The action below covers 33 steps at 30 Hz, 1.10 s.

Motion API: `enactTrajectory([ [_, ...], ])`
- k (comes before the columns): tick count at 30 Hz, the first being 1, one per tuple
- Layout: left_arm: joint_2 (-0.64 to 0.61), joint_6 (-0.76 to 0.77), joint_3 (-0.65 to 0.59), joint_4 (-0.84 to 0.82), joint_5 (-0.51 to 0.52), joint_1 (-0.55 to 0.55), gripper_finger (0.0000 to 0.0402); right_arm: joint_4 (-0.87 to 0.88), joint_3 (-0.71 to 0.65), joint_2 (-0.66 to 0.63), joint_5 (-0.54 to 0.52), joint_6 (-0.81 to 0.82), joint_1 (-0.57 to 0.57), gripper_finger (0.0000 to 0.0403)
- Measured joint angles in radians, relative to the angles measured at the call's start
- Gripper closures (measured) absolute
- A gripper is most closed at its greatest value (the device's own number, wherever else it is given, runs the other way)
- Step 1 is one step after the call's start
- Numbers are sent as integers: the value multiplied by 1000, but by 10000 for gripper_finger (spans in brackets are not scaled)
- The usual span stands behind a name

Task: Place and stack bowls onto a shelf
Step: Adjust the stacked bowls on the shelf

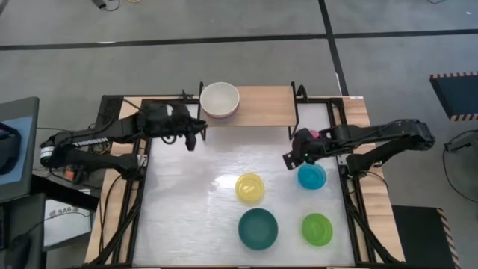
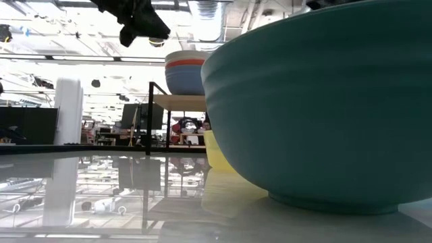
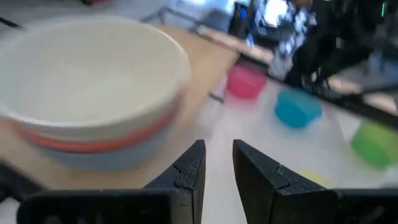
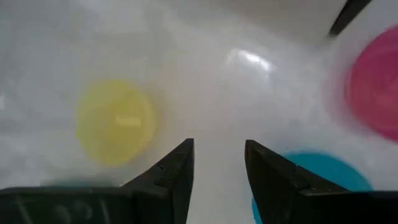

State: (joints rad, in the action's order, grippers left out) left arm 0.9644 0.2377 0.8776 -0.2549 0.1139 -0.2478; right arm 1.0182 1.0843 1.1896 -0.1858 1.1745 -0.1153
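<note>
On the shelf (image 1: 261, 104), at its left end, sits a stack of three bowls (image 1: 220, 101): white on red on slate blue (image 3: 93, 93). My left gripper (image 1: 193, 138) (image 3: 219, 163) hovers just near of the stack, open by a narrow gap and empty. My right gripper (image 1: 290, 158) (image 4: 219, 163) is open and empty above the table, between the yellow bowl (image 4: 115, 121), the cyan bowl (image 4: 323, 174) and the pink bowl (image 4: 376, 90). The yellow (image 1: 249, 187), cyan (image 1: 311, 176), dark teal (image 1: 258, 228) and lime green (image 1: 317, 229) bowls rest on the white table.
The shelf's black legs (image 1: 293, 123) stand on the table's far part. Its right half is bare wood. In the high view the right arm (image 1: 373, 138) covers most of the pink bowl. The dark teal bowl (image 2: 317, 101) fills the low view, with the yellow bowl (image 2: 216, 152) behind it.
</note>
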Motion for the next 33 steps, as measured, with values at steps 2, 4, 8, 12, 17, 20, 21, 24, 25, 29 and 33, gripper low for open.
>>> enactTrajectory([
  [2, 41, -22, 0, 2, 0, 38, 336, 0, 0, 6, 9, 18, -40, 239],
  [4, 87, -47, 0, 36, 3, 73, 336, 5, 0, 10, 10, 41, -80, 241],
  [8, 177, -59, 0, 110, 89, 102, 336, -8, 0, 18, 10, 80, -131, 243],
  [12, 267, -59, 0, 141, 145, 76, 336, -14, 0, 28, 10, 98, -153, 243],
  [17, 344, -30, 0, 145, 161, 33, 336, -41, 0, 27, 10, 110, -153, 243],
  [20, 363, 16, 0, 167, 162, 6, 336, -51, 0, 28, 10, 114, -153, 243],
  [21, 364, 26, 0, 174, 163, -5, 336, -53, 0, 27, 9, 115, -153, 243],
  [24, 363, 42, 1, 189, 162, -35, 336, -56, 0, 27, 9, 115, -146, 244],
  [25, 363, 43, 1, 189, 162, -42, 336, -60, 0, 27, 9, 114, -143, 244],
  [29, 346, 63, 1, 179, 146, -56, 336, -95, 0, 27, -1, 103, -128, 244],
  [33, 326, 71, 1, 169, 110, -30, 336, -171, -2, 44, -35, 62, -114, 244],
])
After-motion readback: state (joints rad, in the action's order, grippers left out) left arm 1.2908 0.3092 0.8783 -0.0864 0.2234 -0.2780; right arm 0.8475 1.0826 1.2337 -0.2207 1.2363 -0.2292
